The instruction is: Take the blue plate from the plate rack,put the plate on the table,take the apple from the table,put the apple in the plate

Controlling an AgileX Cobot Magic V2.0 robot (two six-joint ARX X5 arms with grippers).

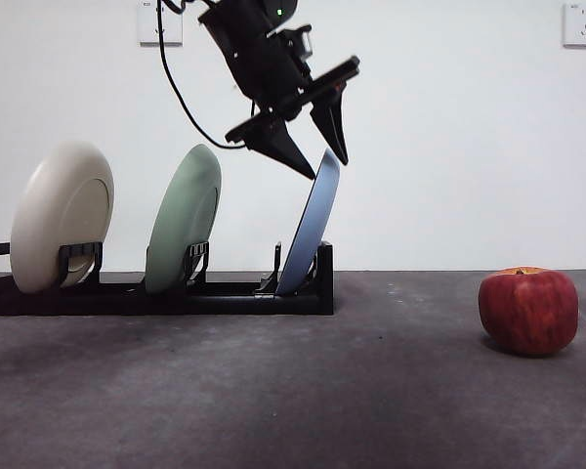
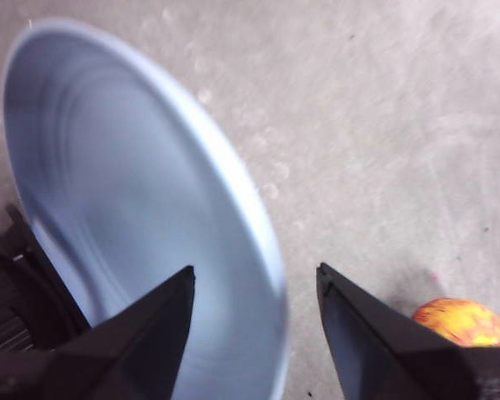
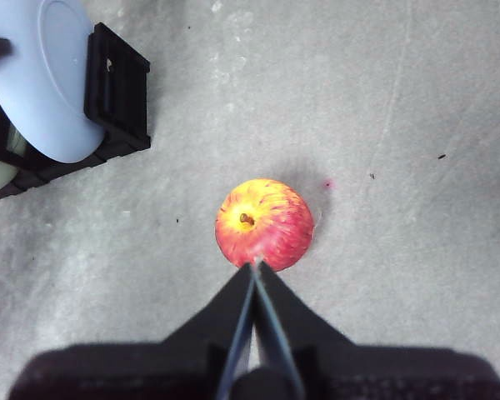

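blue plate [image 1: 309, 227] racked, left pincer [image 1: 324, 156] apparently astride; only wrist views show apple's [image 3: 264, 223] stem.

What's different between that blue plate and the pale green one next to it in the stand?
The blue plate is light blue; the pale green plate is a soft green. The blue plate leans to the right in the end slot of the plate rack, while the pale green plate stands in the middle slot. The left gripper, jaws open, straddles the blue plate's top rim; nothing is near the pale green plate. Both are round and stand on edge.
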